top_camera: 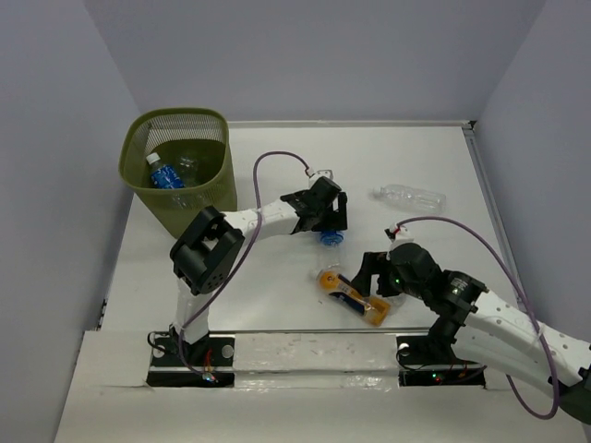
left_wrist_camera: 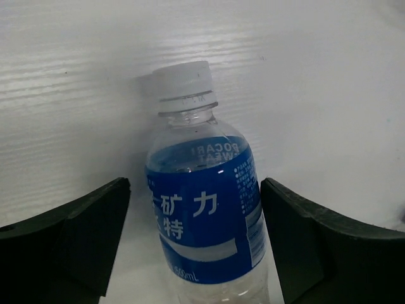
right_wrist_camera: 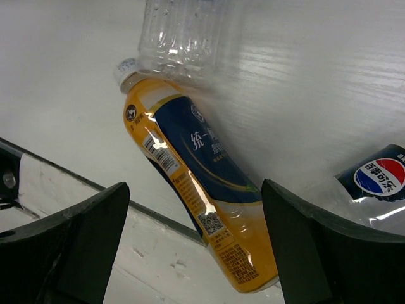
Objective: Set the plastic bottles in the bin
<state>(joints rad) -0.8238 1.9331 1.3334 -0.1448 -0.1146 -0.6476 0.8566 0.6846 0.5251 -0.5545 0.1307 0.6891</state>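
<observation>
A clear bottle with a blue label and white cap (left_wrist_camera: 202,215) lies on the white table between the fingers of my left gripper (left_wrist_camera: 196,244). The jaws are open and stand clear of it on both sides. In the top view the left gripper (top_camera: 330,224) hangs over this bottle (top_camera: 331,241). My right gripper (right_wrist_camera: 196,244) is open around the lower end of the orange-yellow bottle (right_wrist_camera: 202,190), without touching it; the top view shows the right gripper (top_camera: 372,286) by this bottle (top_camera: 353,296). The olive-green mesh bin (top_camera: 138,180) stands at the back left with a blue-label bottle (top_camera: 164,174) inside.
A plain clear bottle (top_camera: 411,197) lies at the right back of the table. A bottle with a Pepsi label (right_wrist_camera: 374,180) lies right of the right gripper. A clear bottle base (right_wrist_camera: 183,38) touches the orange bottle's cap. The table's front edge rail (right_wrist_camera: 76,190) runs under the right gripper.
</observation>
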